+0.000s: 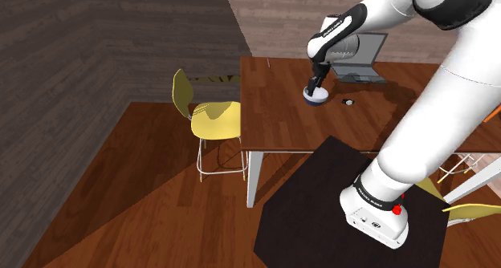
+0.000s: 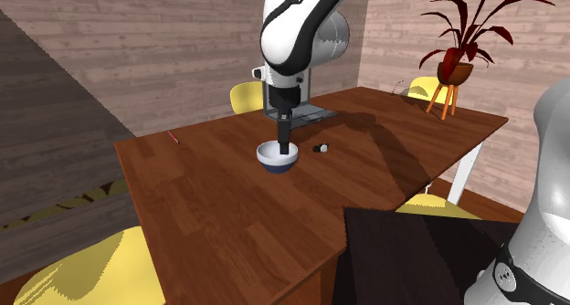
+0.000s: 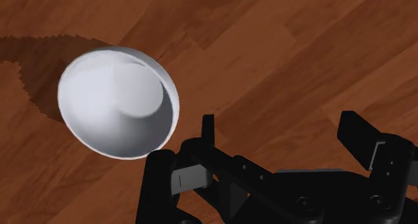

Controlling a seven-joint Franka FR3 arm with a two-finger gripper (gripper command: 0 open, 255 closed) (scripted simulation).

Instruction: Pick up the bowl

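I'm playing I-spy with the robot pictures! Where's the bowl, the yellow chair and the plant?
bowl (image 3: 117,102), wrist view, on its white inside.
yellow chair (image 1: 217,122), shoulder view, on the seat.
plant (image 2: 455,71), second exterior view, on its pot.

bowl (image 2: 279,159): white inside, dark blue outside. tabletop (image 2: 210,194): red-brown wood grain, white legs. pincer (image 3: 280,125): black with grey parts. arm (image 1: 433,106): white, dark joints. chair (image 1: 215,118) at 9 o'clock of tabletop in shoulder view: yellow, pale legs. plant (image 2: 470,25): dark red leaves, orange pot. wall (image 2: 137,47): grey-brown planks.
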